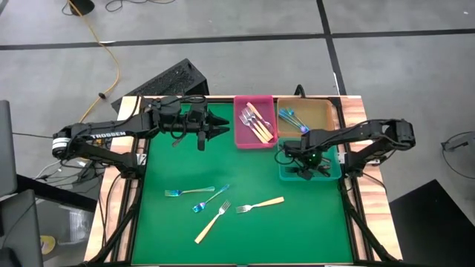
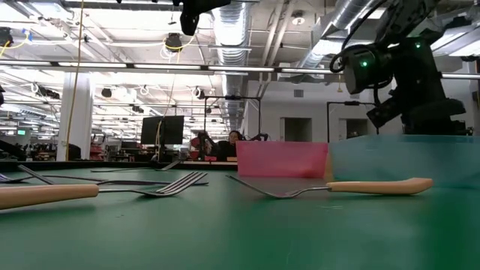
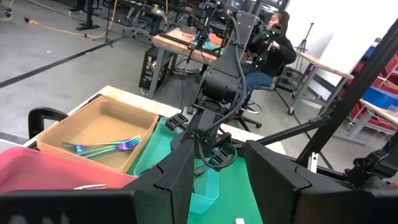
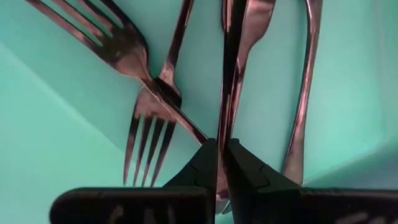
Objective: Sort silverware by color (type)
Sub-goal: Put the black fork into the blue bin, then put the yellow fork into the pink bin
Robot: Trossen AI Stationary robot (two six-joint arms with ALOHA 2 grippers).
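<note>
From above, the right gripper [image 1: 305, 167] reaches down into the teal bin [image 1: 332, 173] at the right edge of the green mat [image 1: 245, 222], while the left gripper [image 1: 220, 124] hangs over the mat's far left part, just beside the pink bin [image 1: 239, 132] that holds tan-handled forks [image 1: 257, 121]; the tan bin [image 1: 326, 120] next to it holds blue forks [image 1: 292, 119]. Loose on the mat lie two blue forks [image 1: 199, 199] and two tan-handled forks [image 1: 237, 211]. At table height, one tan-handled fork [image 2: 337, 187] lies in front of the pink and teal bins, another at the left. The left wrist view shows its own fingers [image 3: 180, 174] partly open, looking across at the right arm above the teal bin. In the right wrist view the fingers [image 4: 205, 165] stand nearly together, pinching the slim handle of a black fork [image 4: 231, 68] among other black forks [image 4: 134, 74] lying on the teal floor.
</note>
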